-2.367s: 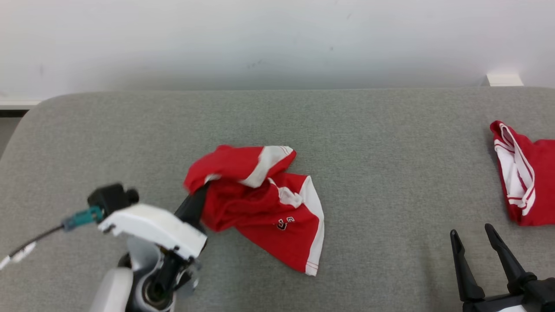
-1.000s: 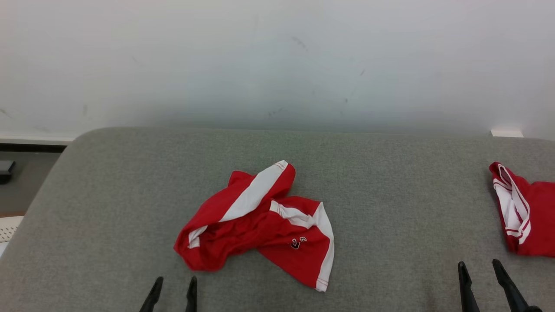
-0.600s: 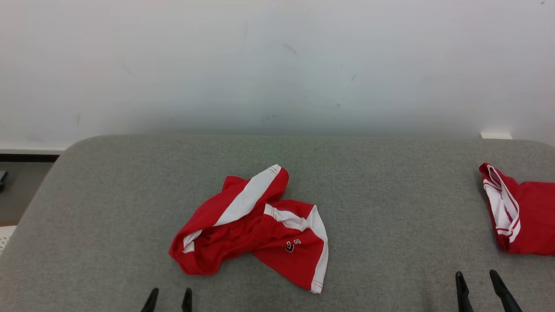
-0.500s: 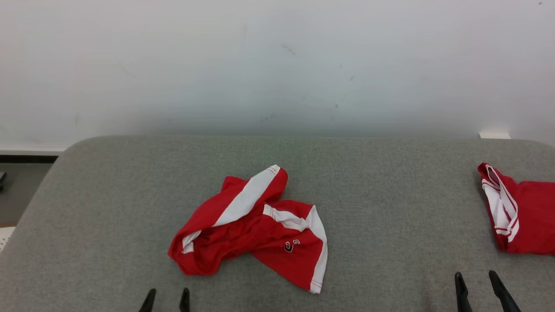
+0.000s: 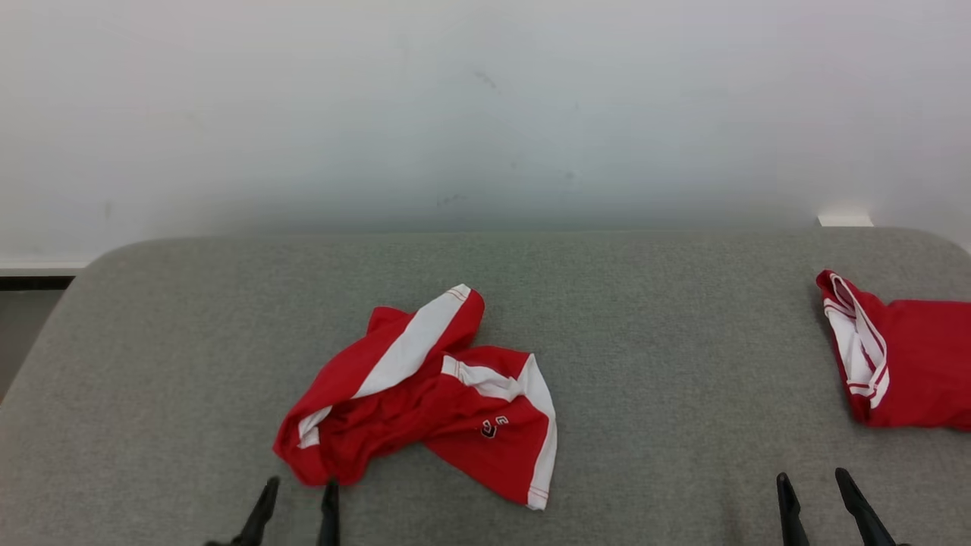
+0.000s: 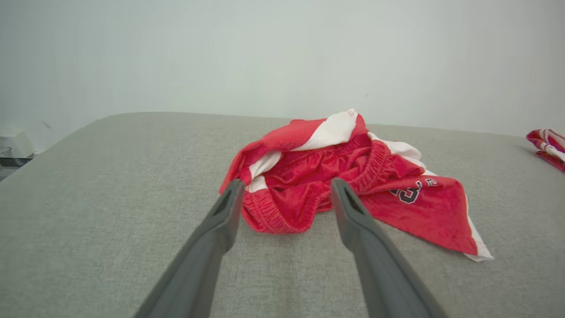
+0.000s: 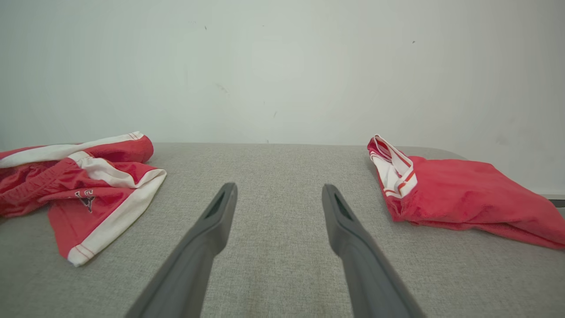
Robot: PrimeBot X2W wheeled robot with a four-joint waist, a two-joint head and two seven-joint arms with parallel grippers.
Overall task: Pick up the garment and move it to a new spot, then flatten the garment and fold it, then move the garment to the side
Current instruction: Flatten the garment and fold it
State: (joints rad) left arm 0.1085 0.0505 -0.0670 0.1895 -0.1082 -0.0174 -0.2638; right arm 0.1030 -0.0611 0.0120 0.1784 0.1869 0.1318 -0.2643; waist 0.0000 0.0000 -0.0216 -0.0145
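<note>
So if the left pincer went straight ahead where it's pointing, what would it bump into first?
Probably the crumpled red and white shorts: their bunched-up near edge lies just ahead of the open left pincer, though the exact gap is hard to judge.

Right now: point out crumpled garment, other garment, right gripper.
crumpled garment [image 5: 413,413]: head view, red middle folds.
other garment [image 5: 922,364]: head view, plain red panel.
right gripper [image 5: 812,475]: head view, midway between fingertips.

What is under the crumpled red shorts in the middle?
The shorts lie on the grey cushion, visible all around them. Their bunched folds hide anything beneath.
</note>
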